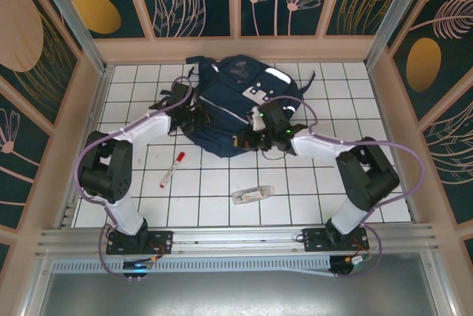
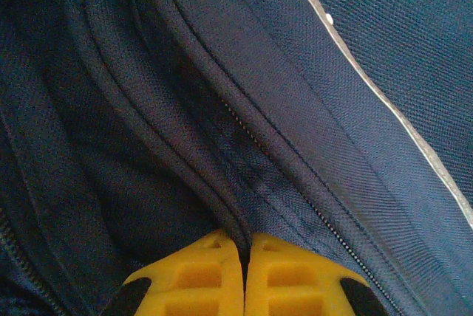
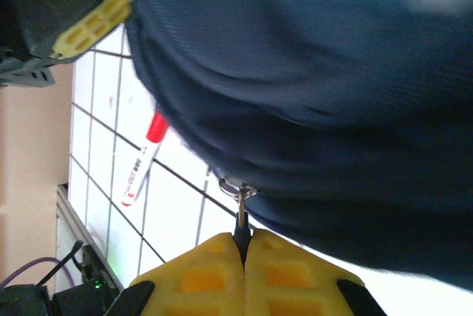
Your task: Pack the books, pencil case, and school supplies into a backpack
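Observation:
The navy backpack (image 1: 225, 91) lies at the back middle of the tiled table. At its left side my left gripper (image 1: 194, 118) is shut on a raised fabric seam beside a zip (image 2: 244, 242). My right gripper (image 1: 250, 139) is at the backpack's near edge, shut on a dark zip pull (image 3: 242, 220) that hangs from a metal ring. The red-and-white marker (image 1: 171, 169) lies on the tiles in front of the backpack, left of centre. A small clear-greyish case (image 1: 251, 195) lies nearer the front. The books are out of view.
Wooden walls with patterned panels close in the table on three sides. A metal rail (image 1: 236, 238) carrying both arm bases runs along the near edge. The marker (image 3: 142, 161) lies close in front of the backpack.

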